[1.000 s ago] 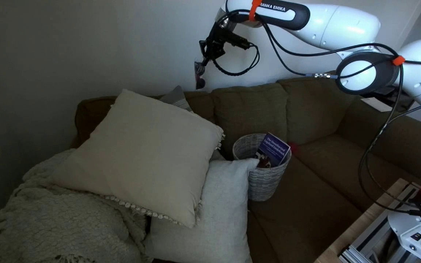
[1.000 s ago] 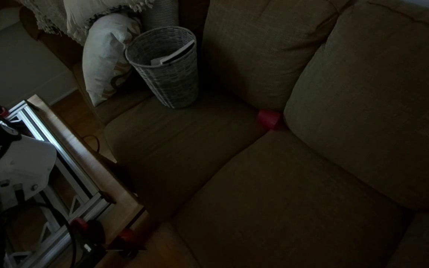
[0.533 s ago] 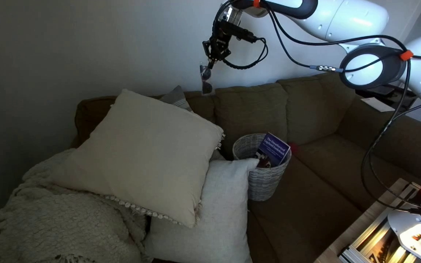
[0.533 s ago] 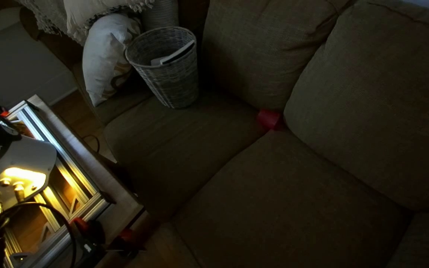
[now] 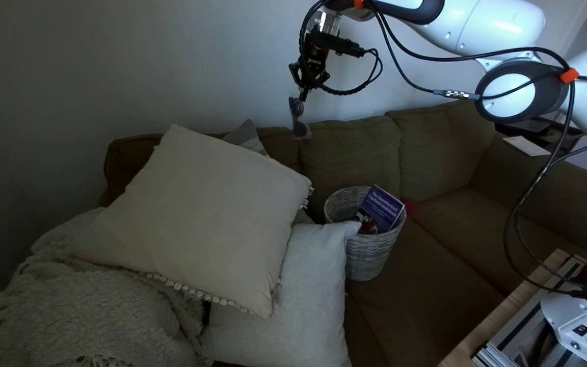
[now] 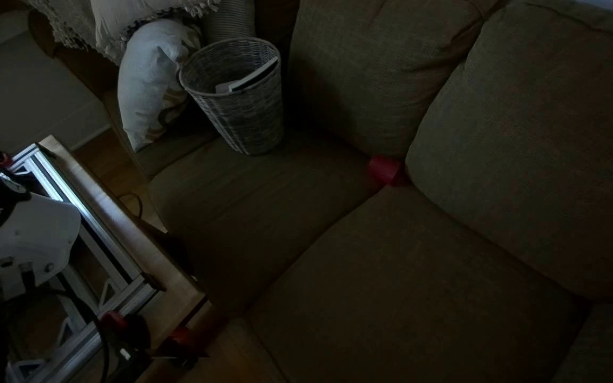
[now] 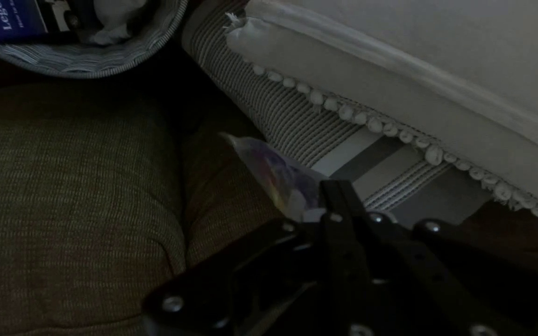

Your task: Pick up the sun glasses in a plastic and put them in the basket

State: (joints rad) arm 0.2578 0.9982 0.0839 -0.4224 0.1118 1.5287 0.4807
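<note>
the gripper is clenched on the upper end of the bagged sunglasses, which hang well apart from the basket and the tilted book in it.

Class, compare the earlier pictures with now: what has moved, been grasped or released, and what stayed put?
In an exterior view, the gripper has moved right and slightly down in the picture, carrying the sunglasses. Nothing was newly grasped or released. The basket, book and pillows stayed put.
</note>
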